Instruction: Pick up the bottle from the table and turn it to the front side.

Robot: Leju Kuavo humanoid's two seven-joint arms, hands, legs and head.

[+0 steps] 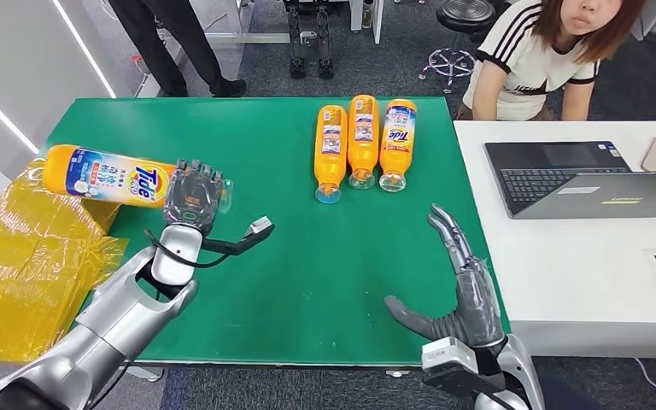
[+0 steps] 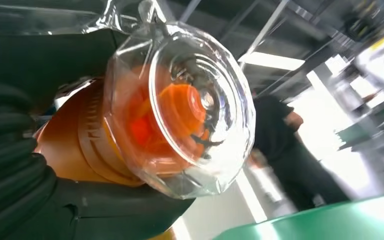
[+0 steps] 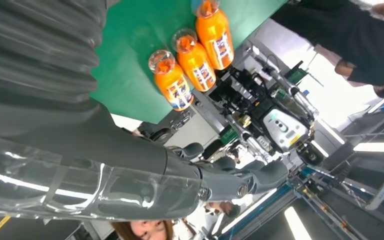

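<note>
Green counter (image 1: 307, 282) fills the middle of the head view, white desk (image 1: 581, 256) with an open laptop (image 1: 576, 175) to its right, yellow plastic sheeting (image 1: 26, 256) off its left edge. Left hand (image 1: 192, 198) is raised above the counter's left side, fingers wrapped around the neck end of an orange Tide bottle (image 1: 107, 175); the bottle is held roughly level, slightly tilted, body sticking out to the left of the hand over the counter edge, label with the Tide logo facing up toward the camera. Left wrist view shows the bottle's clear cap (image 2: 200, 105) close up, poking out past the dark fingers (image 2: 10, 160). Right hand (image 1: 457, 290) hovers over the near right part of the counter, fingers spread apart, holding nothing. Three more orange bottles (image 1: 363, 137) lie side by side at the far side of the counter, caps toward the robot, well apart from both hands. A person sits behind the desk, another stands far left.
</note>
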